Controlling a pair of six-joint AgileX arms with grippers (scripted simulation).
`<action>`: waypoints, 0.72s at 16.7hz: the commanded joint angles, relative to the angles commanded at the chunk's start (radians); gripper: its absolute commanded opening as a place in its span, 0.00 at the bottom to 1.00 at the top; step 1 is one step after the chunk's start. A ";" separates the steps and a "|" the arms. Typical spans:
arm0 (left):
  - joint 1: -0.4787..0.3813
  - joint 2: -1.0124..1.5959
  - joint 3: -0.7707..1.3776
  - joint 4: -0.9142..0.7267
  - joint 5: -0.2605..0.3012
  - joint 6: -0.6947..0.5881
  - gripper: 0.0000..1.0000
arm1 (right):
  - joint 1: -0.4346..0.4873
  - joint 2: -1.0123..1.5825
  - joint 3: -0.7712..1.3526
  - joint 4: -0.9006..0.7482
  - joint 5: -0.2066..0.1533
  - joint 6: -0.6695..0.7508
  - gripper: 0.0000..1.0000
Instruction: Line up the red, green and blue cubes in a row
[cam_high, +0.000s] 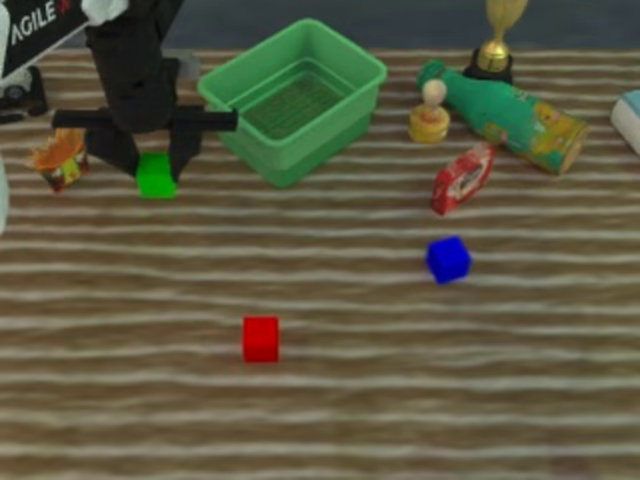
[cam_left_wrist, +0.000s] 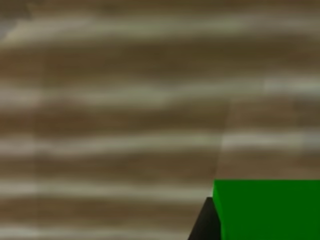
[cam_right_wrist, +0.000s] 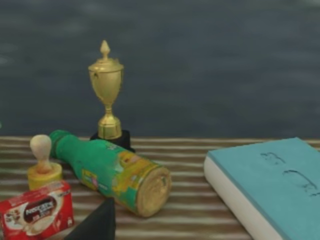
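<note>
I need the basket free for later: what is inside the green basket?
Nothing shows inside the green basket: only its bare slotted floor. The inner side of its near wall is hidden from above.

A rendered simulation tabletop is shown: a striped brown table (cam_high: 330, 400) scattered with a gold trophy (cam_right_wrist: 107, 95), green basket (cam_high: 295, 95) and book (cam_right_wrist: 270, 185).

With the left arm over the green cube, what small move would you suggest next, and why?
Probably lift the green cube slightly, provided the grip is firm. The left claw straddles it beside the green basket, and the left wrist view shows a finger against its side. The red cube and blue cube lie far off, so it must travel to form a row.
</note>
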 joint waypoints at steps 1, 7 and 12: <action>-0.006 0.003 -0.002 0.002 0.000 0.002 0.00 | 0.000 0.000 0.000 0.000 0.000 0.000 1.00; -0.156 -0.057 -0.078 0.020 -0.005 -0.160 0.00 | 0.000 0.000 0.000 0.000 0.000 0.000 1.00; -0.407 -0.154 -0.215 0.045 -0.008 -0.451 0.00 | 0.000 0.000 0.000 0.000 0.000 0.000 1.00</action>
